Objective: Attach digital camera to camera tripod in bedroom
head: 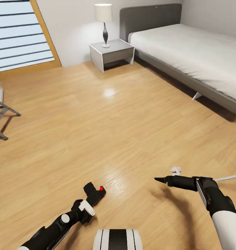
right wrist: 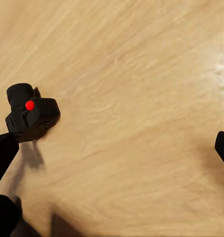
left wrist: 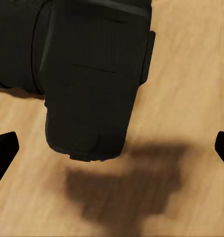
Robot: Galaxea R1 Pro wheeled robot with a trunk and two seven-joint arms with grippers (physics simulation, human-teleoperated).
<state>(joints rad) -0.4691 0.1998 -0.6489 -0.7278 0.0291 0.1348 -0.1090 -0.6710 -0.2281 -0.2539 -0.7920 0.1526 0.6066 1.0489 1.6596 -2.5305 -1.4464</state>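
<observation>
Camera [head: 94, 195] held off the floor [head: 114, 114] in left gripper [head: 91, 202], its fingers wide apart, at near left; right gripper [head: 158, 179] empty, jaws apart, at near right; bed [head: 187, 48] far right; mounting on the tripod not yet done.

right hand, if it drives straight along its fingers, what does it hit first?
Probably bare wood floor. The right hand points past the digital camera, which sits off to one side of its line. Depth is unclear.
</observation>
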